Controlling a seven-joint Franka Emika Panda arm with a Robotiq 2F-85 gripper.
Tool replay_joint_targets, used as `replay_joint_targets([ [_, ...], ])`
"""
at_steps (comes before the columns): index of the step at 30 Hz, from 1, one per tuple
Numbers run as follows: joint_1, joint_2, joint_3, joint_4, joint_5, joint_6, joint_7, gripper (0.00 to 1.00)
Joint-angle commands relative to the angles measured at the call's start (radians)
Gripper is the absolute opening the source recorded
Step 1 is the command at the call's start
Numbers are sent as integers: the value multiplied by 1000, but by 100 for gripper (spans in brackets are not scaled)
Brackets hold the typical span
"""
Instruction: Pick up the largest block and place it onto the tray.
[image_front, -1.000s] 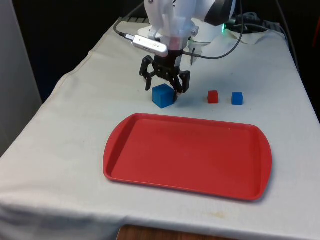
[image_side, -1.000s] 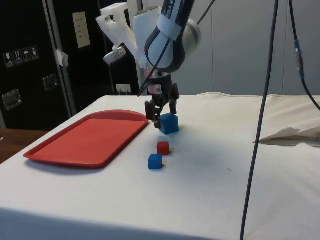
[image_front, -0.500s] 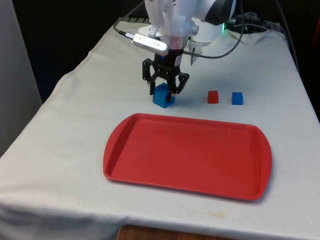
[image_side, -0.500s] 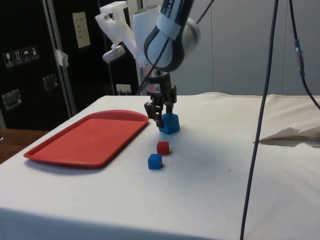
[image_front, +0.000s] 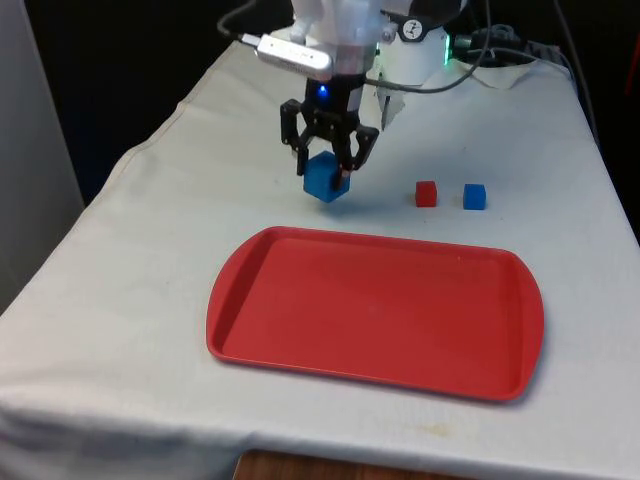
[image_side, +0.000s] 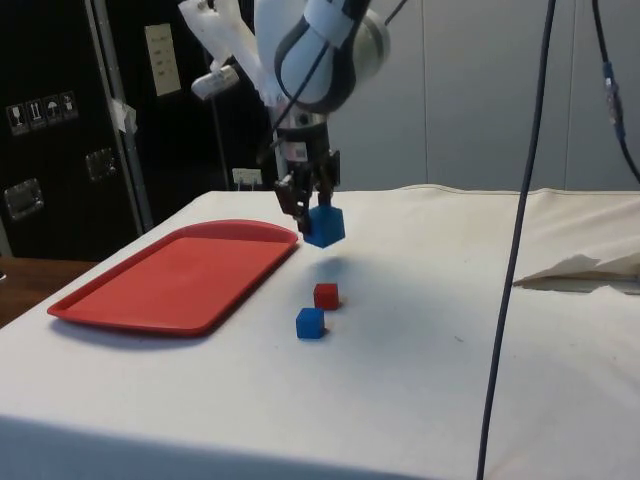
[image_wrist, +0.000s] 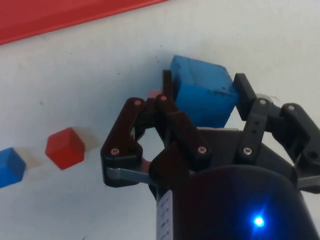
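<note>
Now gripper (image_front: 326, 170) clamps large blue block (image_front: 323, 178), tilted between its fingers; could twist free before reaching tray (image_front: 375, 310) below.

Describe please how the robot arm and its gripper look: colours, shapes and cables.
The arm is glossy white with rounded, bulging joint housings. A thin dark cable loops from it. The gripper is black, built of short linked bars joined by small silver screws, ending in two narrow fingers. Its body above the linkage is a dark rounded housing.
</note>
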Motion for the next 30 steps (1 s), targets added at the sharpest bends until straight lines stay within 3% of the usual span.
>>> replay_joint_targets([
  [1,8,-11,-13,9,-18,-22,11,10],
  [4,6,-26,-15,25,-25,-47,9,10],
  [5,0,-24,-5,17,-12,-32,0,10],
  [6,6,-29,-16,32,-26,-54,8,10],
  [13,3,-46,-20,107,-28,-135,4,10],
  [14,-1,-40,-14,104,-18,-123,0,10],
  [18,3,-50,-22,142,-28,-169,3,10],
  [30,-5,-35,-21,264,-16,-265,-3,10],
])
